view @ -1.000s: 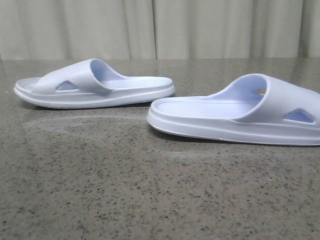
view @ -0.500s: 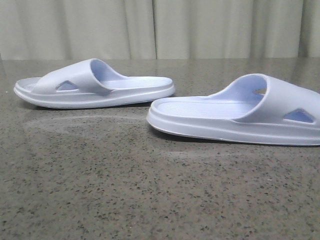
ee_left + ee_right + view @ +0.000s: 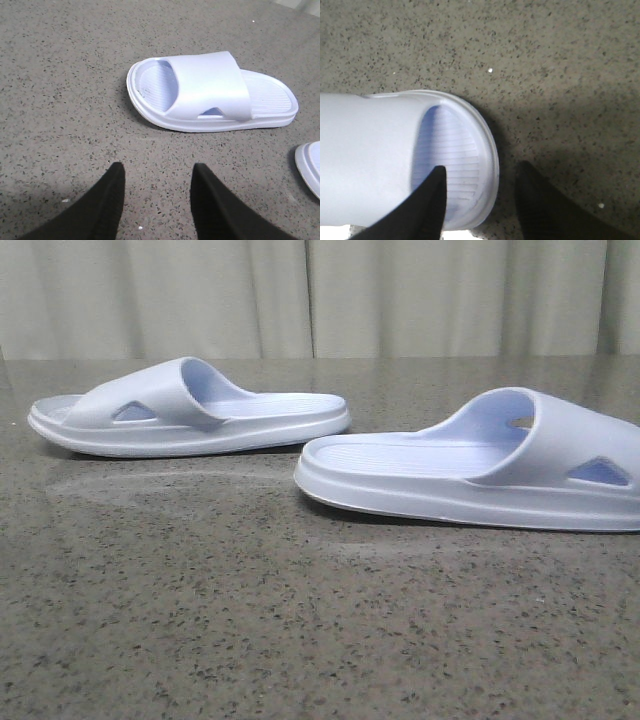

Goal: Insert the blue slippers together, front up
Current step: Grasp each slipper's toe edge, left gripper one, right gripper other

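Observation:
Two pale lavender-blue slippers lie flat on the speckled grey table. In the front view the left slipper [image 3: 190,410] lies further back, and the right slipper [image 3: 480,465] lies nearer, cut off by the right edge. No gripper shows in the front view. My left gripper [image 3: 157,172] is open and empty above bare table, short of the left slipper [image 3: 210,90]. My right gripper [image 3: 480,175] is open, its jaws standing either side of the toe rim of the right slipper [image 3: 385,155], one finger over the footbed, one over the table.
The speckled grey table [image 3: 300,620] stretches to a pale curtain [image 3: 320,295] at the back. The heel tip of the right slipper [image 3: 310,167] shows at the edge of the left wrist view.

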Controlling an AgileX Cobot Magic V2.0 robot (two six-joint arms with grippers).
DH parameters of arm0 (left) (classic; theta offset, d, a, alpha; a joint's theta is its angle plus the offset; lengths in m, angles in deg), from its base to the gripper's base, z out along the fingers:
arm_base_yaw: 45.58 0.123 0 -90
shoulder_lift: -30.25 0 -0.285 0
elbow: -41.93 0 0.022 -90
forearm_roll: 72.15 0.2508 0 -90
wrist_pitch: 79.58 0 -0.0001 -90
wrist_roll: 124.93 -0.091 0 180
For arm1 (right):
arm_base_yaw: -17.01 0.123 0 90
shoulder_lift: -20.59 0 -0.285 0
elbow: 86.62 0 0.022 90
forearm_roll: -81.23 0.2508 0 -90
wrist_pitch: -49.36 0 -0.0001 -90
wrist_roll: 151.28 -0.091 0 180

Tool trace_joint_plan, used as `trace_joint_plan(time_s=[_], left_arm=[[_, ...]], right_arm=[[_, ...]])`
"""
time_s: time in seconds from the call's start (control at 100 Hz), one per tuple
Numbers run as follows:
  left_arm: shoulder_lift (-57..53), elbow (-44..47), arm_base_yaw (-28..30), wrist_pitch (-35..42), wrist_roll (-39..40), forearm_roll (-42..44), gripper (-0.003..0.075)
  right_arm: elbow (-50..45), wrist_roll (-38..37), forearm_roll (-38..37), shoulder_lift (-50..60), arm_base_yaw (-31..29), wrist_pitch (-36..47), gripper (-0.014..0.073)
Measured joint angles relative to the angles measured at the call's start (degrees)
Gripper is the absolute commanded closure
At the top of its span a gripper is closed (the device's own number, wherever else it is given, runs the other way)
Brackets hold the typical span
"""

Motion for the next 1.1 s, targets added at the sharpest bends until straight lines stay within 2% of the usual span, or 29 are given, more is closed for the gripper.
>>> trace_joint_plan(time_s=[0.2, 0.41, 0.56, 0.8, 0.89, 1.02, 1.1], left_arm=[[0.15, 0.00, 0.00, -0.63, -0.36, -0.17, 0.0429], [0.15, 0.00, 0.00, -0.63, -0.47, -0.17, 0.0429], [0.15, 0.00, 0.00, -0.63, -0.47, -0.17, 0.0429], [0.15, 0.00, 0.00, -0.82, -0.47, -0.44, 0.0429], [0.15, 0.00, 0.00, -0.82, -0.47, -1.01, 0.0429], [0.58, 0.00, 0.00, -0.82, -0.47, -1.46, 0.0429], [1.47, -0.29, 0.00, -1.08, -0.47, -1.46, 0.0429]], right_arm=[[0.14, 4.95, 3.58, -3.69, -2.74, -0.50, 0.0326], [0.14, 17.61, 14.15, -5.86, -9.79, -3.80, 0.0326], [0.14, 29.07, 25.57, -9.07, -15.50, -8.85, 0.0326], [0.32, 37.60, 34.05, -14.49, -17.09, -13.69, 0.0330], [0.41, 38.54, 35.17, -15.66, -17.09, -14.40, 0.0424], [0.41, 38.66, 35.62, -16.18, -17.09, -14.47, 0.0699], [0.55, 38.66, 36.35, -16.18, -17.09, -14.47, 0.0697]])
